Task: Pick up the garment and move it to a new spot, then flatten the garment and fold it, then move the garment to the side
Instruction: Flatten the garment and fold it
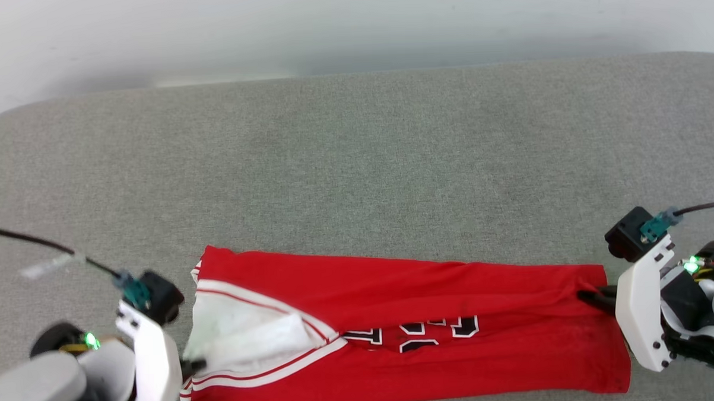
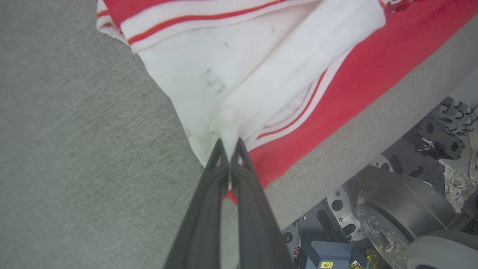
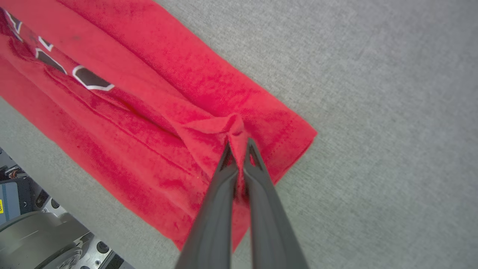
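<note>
Red garment (image 1: 485, 291) on grey cloth surface (image 1: 355, 153)

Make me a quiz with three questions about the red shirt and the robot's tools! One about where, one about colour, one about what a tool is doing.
1. Where does the shirt lie?
A) on a wooden floor
B) on the grey cloth surface
C) on a hook

2. What colour is the sleeve pinched by the left tool?
A) white
B) blue
C) black

3. How is the right tool?
A) wide open
B) holding a cup
C) shut on the shirt's red edge

Answers: 1 B, grey cloth shows all round it; 2 A, white cloth bunches at the tips; 3 C, red cloth puckers between closed fingers.
</note>
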